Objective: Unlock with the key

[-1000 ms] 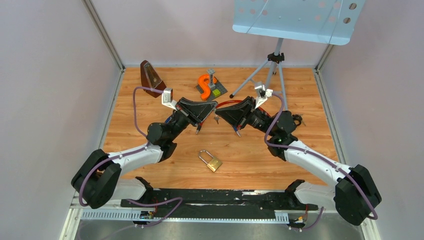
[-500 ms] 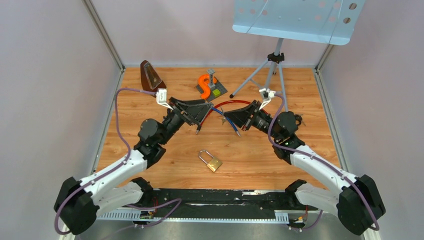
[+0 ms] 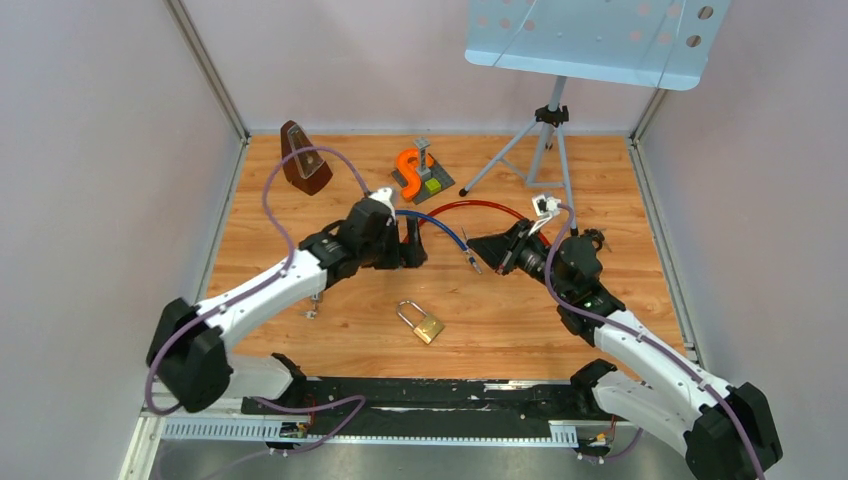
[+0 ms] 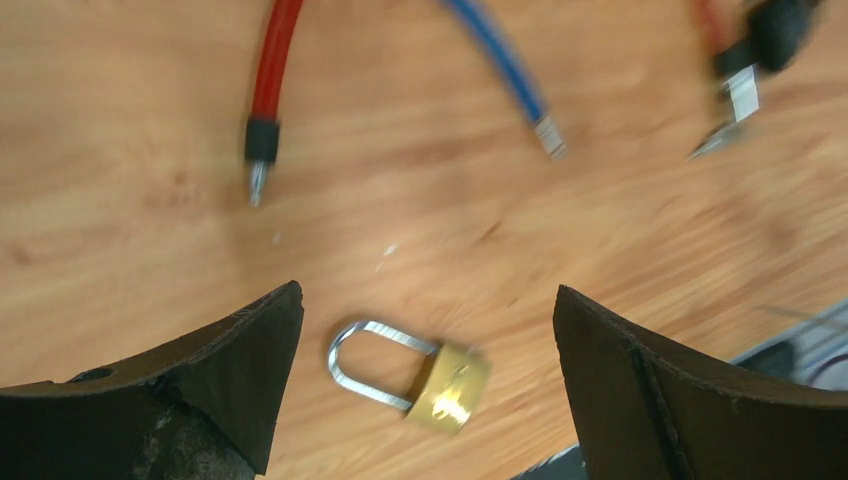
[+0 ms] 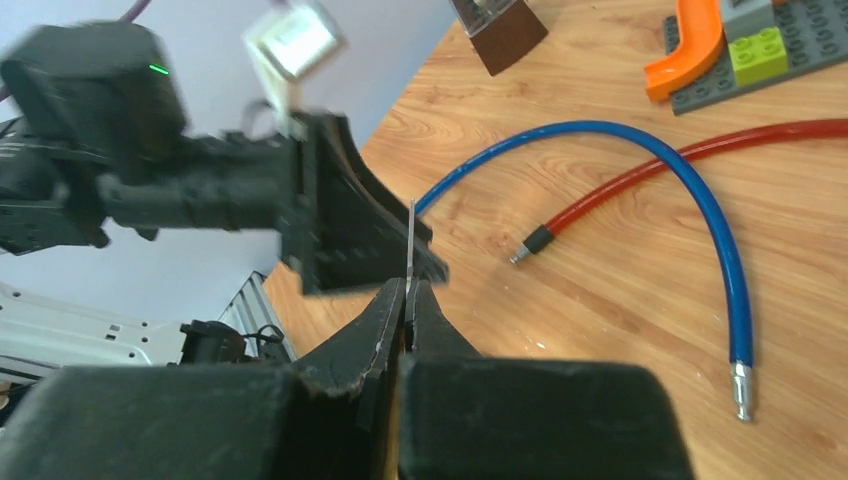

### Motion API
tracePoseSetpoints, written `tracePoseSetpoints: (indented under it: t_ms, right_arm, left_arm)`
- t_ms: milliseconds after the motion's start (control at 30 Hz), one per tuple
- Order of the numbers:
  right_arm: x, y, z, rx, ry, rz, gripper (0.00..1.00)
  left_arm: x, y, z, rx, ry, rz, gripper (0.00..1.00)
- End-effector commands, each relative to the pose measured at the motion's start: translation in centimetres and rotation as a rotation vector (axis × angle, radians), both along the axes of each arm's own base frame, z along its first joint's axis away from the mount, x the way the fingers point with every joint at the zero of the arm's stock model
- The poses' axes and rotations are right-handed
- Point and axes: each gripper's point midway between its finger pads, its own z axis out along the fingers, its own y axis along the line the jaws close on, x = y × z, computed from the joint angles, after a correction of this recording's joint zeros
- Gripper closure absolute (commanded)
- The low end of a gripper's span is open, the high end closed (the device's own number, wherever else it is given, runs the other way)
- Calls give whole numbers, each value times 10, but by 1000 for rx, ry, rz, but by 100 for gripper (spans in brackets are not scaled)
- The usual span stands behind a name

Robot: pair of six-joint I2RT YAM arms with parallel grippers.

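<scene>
We're pinching the key (image 5: 410, 240) in our right hand (image 5: 408, 292), blade poking past the fingertips, off the tabletop (image 3: 520, 320). Our left hand (image 4: 428, 300) is gaping wide, gripping nothing. The padlock (image 3: 422, 324) is lying flat on the tabletop between both arms, apart from both hands.

Your table (image 3: 620, 180) shows smooth wood grain with a soft sheen. The padlock (image 4: 412, 378) has a glossy brass-look body and a bright polished metal shackle. The red cable (image 4: 275, 60) and blue cable (image 4: 500, 55) look like shiny plastic sheathing with metal tips. The right gripper (image 5: 408, 288) is matt black and pinches a thin bare-metal key (image 5: 410, 240).
</scene>
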Motion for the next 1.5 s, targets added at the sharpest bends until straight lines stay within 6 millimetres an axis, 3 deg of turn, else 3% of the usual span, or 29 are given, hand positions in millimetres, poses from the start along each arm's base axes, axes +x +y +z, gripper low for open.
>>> tracePoseSetpoints:
  t_ms: [0,233,433,600,767,967,1100,1267,1467]
  right_arm:
    - [5,-10,-6,-41,-2,-55,100]
    - [9,-19,-15,-75,11,-102,100]
    - [7,-30,-18,-93,8,-140,100]
    - [5,-39,-18,-90,1,-165,100]
    - [4,-42,-20,-86,7,-172,100]
    - [3,-43,-20,-85,6,-171,100]
    - [2,-44,-21,-85,5,-171,100]
    - [2,-43,-21,-81,7,-162,100]
    - [2,-42,-20,-77,6,-155,100]
  left_arm:
    - [-48,10,-64,228,268,-161,0]
    - [-77,-16,-90,359,310,-406,1]
    - [-109,-43,-102,444,274,-643,11]
    - [-113,-44,-117,469,306,-680,22]
    - [-117,-43,-133,501,349,-697,25]
    - [-103,-28,-159,620,372,-603,37]
    - [-75,-7,-162,747,298,-475,50]
    - [-37,22,-163,822,273,-338,52]
    - [-9,60,-166,862,312,-182,50]
